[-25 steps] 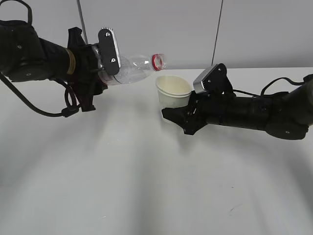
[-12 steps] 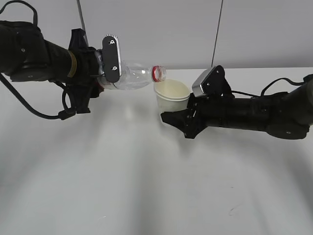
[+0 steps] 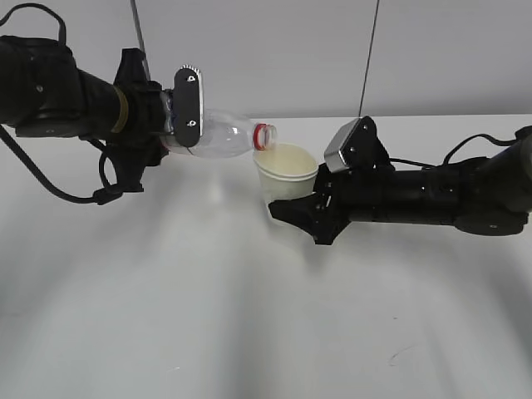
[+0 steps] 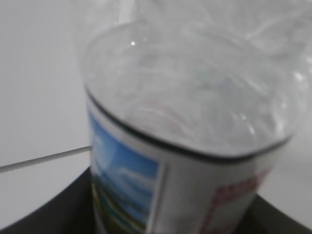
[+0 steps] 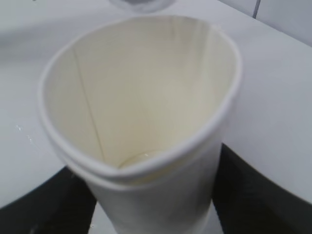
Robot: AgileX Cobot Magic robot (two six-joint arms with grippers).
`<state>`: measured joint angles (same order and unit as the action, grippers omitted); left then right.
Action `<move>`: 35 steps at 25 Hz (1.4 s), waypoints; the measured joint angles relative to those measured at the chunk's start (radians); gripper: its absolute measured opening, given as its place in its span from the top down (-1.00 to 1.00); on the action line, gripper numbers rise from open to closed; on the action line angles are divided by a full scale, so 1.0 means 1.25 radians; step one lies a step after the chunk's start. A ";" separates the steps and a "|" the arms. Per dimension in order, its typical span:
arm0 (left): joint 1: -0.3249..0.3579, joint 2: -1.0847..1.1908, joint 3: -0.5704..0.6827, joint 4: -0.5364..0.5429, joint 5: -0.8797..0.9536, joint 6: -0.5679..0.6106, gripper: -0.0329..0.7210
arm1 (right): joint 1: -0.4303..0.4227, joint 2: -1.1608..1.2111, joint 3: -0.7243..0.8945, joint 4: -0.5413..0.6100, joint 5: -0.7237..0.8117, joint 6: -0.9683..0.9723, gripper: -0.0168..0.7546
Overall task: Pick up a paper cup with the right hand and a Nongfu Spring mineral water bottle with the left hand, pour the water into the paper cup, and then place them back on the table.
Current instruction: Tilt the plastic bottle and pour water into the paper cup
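While the Nongfu Spring mineral water bottle (image 3: 218,137) is held almost level above the worktop (image 3: 208,316), its red neck ring (image 3: 263,137) is brought just over the near rim of the paper cup (image 3: 287,174). The bottle is clamped around its labelled lower part by the left tool (image 3: 179,112), whose jaws are closed against the plastic; in the left wrist view the clear body (image 4: 195,83) and the label (image 4: 161,195) fill the frame between dark jaw edges. Water can be made out in the bottle. The cup is gripped at its lower wall by the right tool (image 3: 299,212), closed on it, and is tilted slightly toward the bottle. In the right wrist view the cup's pale inside (image 5: 141,92) is seen, squeezed slightly oval, with the bottle mouth just beyond its rim.
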<state>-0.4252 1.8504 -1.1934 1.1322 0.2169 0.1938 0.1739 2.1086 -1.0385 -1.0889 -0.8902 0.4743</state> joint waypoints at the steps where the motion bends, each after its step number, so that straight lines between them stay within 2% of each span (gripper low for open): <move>1: 0.000 0.000 0.000 0.007 0.001 0.000 -0.13 | 0.000 0.000 0.000 -0.003 0.000 0.002 -0.35; 16: 0.000 0.000 0.000 0.061 0.002 0.001 -0.13 | 0.000 0.000 0.000 -0.021 0.051 0.011 -0.35; 24: -0.017 0.000 0.000 0.081 0.019 0.001 -0.12 | 0.007 0.037 -0.001 -0.006 0.051 0.002 -0.35; 35: -0.017 0.000 0.000 0.111 0.031 0.003 -0.12 | 0.007 0.053 -0.001 0.007 -0.048 -0.010 -0.35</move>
<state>-0.4467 1.8504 -1.1934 1.2704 0.2558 0.1970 0.1825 2.1746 -1.0392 -1.0798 -0.9504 0.4618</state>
